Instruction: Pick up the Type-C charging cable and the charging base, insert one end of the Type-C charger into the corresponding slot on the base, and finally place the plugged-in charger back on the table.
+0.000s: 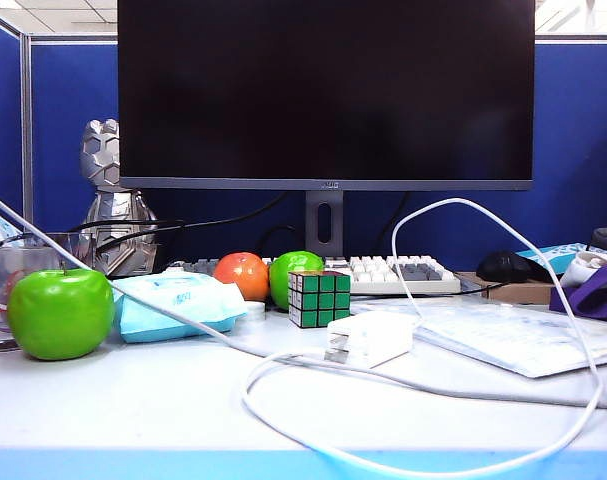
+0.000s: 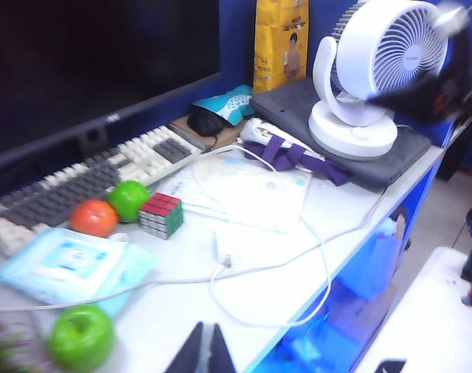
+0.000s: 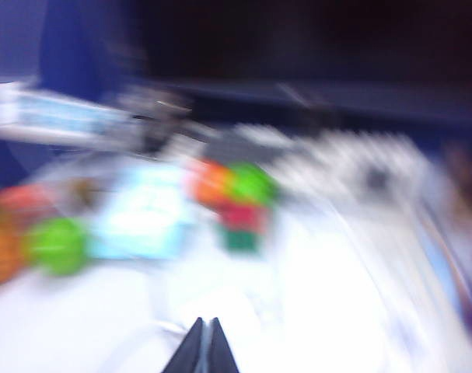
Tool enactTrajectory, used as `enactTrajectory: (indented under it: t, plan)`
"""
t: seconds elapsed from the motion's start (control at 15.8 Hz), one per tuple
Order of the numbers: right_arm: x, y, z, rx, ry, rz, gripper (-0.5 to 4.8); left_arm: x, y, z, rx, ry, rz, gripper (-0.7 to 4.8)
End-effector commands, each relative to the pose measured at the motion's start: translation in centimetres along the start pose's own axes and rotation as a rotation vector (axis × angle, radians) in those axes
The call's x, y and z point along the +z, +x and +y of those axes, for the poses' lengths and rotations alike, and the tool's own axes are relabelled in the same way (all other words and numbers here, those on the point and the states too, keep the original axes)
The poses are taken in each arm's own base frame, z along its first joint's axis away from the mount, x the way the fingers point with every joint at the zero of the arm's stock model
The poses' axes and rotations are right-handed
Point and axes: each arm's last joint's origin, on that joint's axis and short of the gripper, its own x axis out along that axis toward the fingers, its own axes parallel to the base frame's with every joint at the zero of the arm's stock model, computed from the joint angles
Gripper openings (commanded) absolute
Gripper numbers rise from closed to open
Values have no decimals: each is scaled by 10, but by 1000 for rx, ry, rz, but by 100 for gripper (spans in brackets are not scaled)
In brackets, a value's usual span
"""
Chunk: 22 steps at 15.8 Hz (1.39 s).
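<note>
Left wrist view first: the left gripper [image 2: 208, 351] is seen pressed together, nothing held, up off the table [image 2: 181, 311]. Just beyond it the Type-C charging cable [image 2: 313, 233] is looped, plugged into the charging base [image 2: 234, 247]; the Rubik's cube [image 2: 161, 214] sits farther out. Right gripper [image 3: 204, 346] is pinched closed too, everything past it is blurred.

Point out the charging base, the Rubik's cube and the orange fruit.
Charging base [image 1: 370, 338]: exterior view, front face.
Rubik's cube [image 1: 319, 298]: exterior view, green front face.
Orange fruit [image 1: 242, 275]: exterior view, middle of its skin.
</note>
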Motion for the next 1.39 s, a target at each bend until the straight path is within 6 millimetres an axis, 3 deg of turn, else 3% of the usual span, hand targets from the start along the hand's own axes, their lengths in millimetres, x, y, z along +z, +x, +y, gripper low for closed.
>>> enactTrajectory:
  t: [0.06, 0.38, 0.51, 0.76, 0.88, 1.2, 1.26, 1.39]
  plan:
    - [-38, 14, -9, -112, 74, 3, -6, -25, 29, 0, -27, -46, -105, -5]
    - [-105, 34, -20, -131, 55, 186, -5, -89, 111, -4, -292, -76, -40, -5]
    - [-118, 36, -22, -145, 82, 237, -5, -108, 129, -4, -296, -105, -25, -5]
    - [-121, 36, -22, -147, 107, 245, -6, -138, 156, -3, -290, -111, -90, -5]
    - [-121, 36, -22, -147, 107, 245, -6, -161, 170, 0, -189, -112, -99, -5]
    - [-121, 36, -22, -147, 107, 245, -6, -190, 182, 5, -32, -110, -164, -5]
    - [-121, 36, -22, -146, 108, 245, -6, -207, 184, 7, 15, -124, -160, -5]
    - [-121, 36, -22, -151, 107, 244, -6, -217, 180, 13, 79, -165, -153, -5]
